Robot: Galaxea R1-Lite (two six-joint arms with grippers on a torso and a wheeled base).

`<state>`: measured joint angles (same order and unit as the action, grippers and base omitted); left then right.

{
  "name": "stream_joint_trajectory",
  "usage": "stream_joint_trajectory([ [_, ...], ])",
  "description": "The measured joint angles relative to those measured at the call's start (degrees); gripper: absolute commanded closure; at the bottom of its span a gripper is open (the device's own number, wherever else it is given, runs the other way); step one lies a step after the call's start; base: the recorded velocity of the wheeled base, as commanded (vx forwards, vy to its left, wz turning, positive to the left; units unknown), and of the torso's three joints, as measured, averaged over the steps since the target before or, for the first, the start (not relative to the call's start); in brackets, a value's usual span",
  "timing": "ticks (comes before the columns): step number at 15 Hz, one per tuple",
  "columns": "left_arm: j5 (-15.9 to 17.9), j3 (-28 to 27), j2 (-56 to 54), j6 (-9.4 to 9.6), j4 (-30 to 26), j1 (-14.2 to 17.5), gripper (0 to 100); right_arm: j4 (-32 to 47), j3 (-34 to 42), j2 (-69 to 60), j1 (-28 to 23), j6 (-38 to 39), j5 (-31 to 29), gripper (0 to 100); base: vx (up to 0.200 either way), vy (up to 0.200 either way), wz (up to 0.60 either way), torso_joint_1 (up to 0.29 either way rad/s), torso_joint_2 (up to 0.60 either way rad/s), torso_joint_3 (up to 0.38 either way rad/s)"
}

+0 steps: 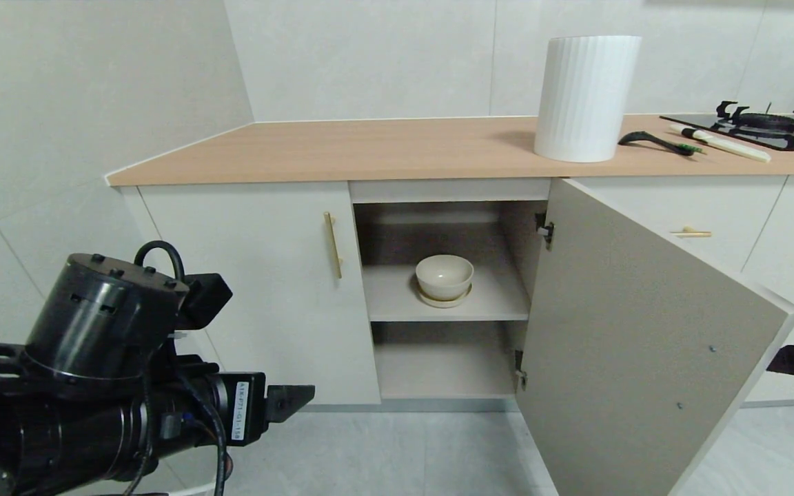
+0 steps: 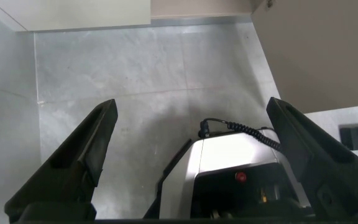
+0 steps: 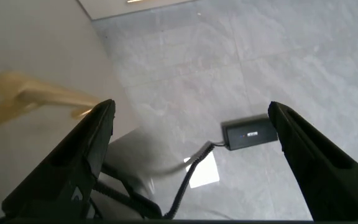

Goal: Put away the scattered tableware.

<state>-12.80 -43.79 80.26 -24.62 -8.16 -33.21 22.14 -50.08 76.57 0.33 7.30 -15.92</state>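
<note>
A cream bowl (image 1: 444, 274) sits on a small plate (image 1: 462, 297) on the upper shelf of the open cabinet (image 1: 438, 303). On the wooden counter (image 1: 369, 148), a black curved utensil (image 1: 650, 141) and a long white utensil (image 1: 724, 145) lie next to the stove. My left gripper (image 2: 191, 107) hangs low at the left, open and empty above the floor. My right gripper (image 3: 191, 109) is open and empty too, low beside the outer face of the open door, whose gold handle (image 3: 39, 98) lies close to one finger.
The cabinet door (image 1: 638, 331) swings wide open toward me on the right. A tall white ribbed cylinder (image 1: 584, 96) stands on the counter. A black gas stove (image 1: 769, 124) is at the far right. Grey tiled floor (image 1: 404, 448) lies below; walls close the left corner.
</note>
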Motion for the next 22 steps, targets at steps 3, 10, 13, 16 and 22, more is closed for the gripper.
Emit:
stream_joint_trajectory([
  [3, 0.0, 0.0, 0.0, 0.0, 0.0, 0.0, 0, -3.7, 1.4, 1.0, 0.6, 0.4, 0.0, 0, 0.0, 0.0, 0.0, 0.0, 0.0, 0.0],
  [10, 0.0, 0.0, -0.2, -0.02, 0.0, 0.0, 0, -4.9, 3.0, 2.2, 7.7, 5.1, 0.1, 0, 0.0, 0.0, 0.0, 0.0, 0.0, 0.0],
  [13, 0.0, 0.0, -0.3, 0.02, 0.0, 0.0, 0, -6.0, 3.4, 2.2, 12.1, 8.7, 0.0, 0, 0.0, 0.0, 0.0, 0.0, 0.0, 0.0],
  [16, 0.0, -0.1, -0.4, 0.05, 0.0, 0.0, 0, -10.9, 4.9, 2.6, 17.7, 11.6, 0.0, 0, 0.0, 0.0, 0.0, 0.0, 0.0, 0.0],
  [22, 0.0, -0.2, -1.1, 0.05, 0.1, 0.0, 0, -20.3, 8.4, 5.8, 24.6, 14.0, 1.5, 0, 0.0, 0.0, 0.0, 0.0, 0.0, 0.0],
])
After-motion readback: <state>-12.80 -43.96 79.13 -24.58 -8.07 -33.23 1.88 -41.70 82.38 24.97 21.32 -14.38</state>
